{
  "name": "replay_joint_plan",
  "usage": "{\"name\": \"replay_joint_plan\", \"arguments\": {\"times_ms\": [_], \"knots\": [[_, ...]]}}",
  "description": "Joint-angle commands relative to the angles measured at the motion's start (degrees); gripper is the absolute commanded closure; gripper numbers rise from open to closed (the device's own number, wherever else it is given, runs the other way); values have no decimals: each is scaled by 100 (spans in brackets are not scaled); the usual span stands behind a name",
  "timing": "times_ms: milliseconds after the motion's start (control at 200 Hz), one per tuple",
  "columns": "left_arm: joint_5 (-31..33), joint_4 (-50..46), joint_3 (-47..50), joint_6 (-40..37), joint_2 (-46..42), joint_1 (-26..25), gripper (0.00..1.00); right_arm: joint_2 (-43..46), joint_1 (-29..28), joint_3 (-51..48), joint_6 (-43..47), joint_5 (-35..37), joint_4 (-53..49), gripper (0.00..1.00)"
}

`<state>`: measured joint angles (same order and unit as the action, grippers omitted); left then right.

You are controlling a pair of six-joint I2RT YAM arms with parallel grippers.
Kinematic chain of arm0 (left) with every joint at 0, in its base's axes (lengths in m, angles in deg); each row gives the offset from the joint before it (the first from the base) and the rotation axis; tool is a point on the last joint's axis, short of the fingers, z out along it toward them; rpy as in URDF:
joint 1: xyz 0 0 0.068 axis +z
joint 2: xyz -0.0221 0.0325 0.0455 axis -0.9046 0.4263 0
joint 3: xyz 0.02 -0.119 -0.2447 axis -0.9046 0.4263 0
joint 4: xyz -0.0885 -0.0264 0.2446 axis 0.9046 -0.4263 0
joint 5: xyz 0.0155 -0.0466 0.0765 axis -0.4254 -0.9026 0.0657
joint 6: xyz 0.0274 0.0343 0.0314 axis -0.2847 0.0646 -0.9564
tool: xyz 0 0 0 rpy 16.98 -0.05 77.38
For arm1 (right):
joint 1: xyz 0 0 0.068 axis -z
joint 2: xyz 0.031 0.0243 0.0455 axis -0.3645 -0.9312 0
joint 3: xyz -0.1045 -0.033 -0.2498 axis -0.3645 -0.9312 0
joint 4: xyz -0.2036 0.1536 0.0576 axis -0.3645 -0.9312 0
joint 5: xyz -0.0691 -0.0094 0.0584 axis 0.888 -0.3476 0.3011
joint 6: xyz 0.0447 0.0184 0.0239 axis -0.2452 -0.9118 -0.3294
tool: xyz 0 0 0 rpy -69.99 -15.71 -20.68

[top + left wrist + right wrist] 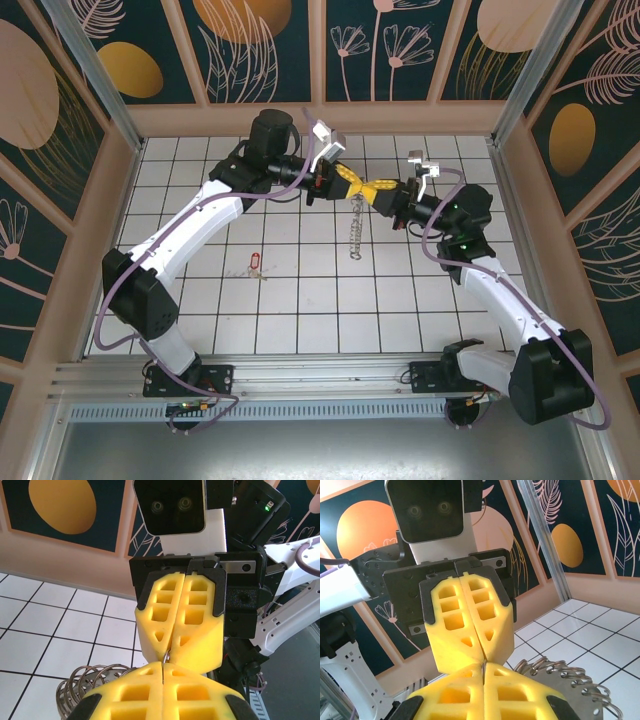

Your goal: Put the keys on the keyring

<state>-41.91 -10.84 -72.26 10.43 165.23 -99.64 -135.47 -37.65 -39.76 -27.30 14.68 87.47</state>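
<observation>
Keys (254,263) lie on the tiled floor (320,300), well apart from the keyring (355,232); nothing threaded yet, so pickup and threading are all left. Left gripper (355,186) and right gripper (378,189) meet tip to tip in the air, both clamped on the keyring's wire, fringe dangling below. Top view gives the key and the whole hang; wrist views give the thin wire pinched between yellow fingers (195,630)

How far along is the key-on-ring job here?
Done: the keyring hangs in the air. In hand: the left hand and the right hand both pinch its wire, tip to tip. Left: the red-headed key lies on the tiles, not yet threaded.
</observation>
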Motion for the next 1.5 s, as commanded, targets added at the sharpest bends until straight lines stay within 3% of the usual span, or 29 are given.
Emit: {"name": "replay_joint_plan", "arguments": {"times_ms": [0, 85, 190, 265, 380, 586, 751, 1496], "knots": [[-28, 462, 52, 137, -110, -11, 98, 4, 34, 136, 199, 43, 8, 100], [307, 950, 278, 475, -244, 15, 76, -11, 192, 22, 55, 83, 304, 100], [740, 1850, 732, 1157, -457, 123, 65, -76, 384, -99, -316, -25, 944, 100], [1088, 2503, 1092, 1699, -598, 178, 62, -106, 407, -93, -424, -60, 1235, 100], [1076, 3542, 1592, 2493, -703, 209, 62, -202, 406, -98, -652, -87, 1718, 100], [517, 5562, 2154, 4122, -546, 201, 73, -412, 390, -118, -1209, 100, 2647, 100], [505, 6583, 2359, 4845, -434, 120, 71, -587, 287, -117, -1442, 346, 3054, 100], [721, 6838, 2416, 4992, -76, -77, 67, -738, 127, -104, -1579, 589, 3288, 100]]}}
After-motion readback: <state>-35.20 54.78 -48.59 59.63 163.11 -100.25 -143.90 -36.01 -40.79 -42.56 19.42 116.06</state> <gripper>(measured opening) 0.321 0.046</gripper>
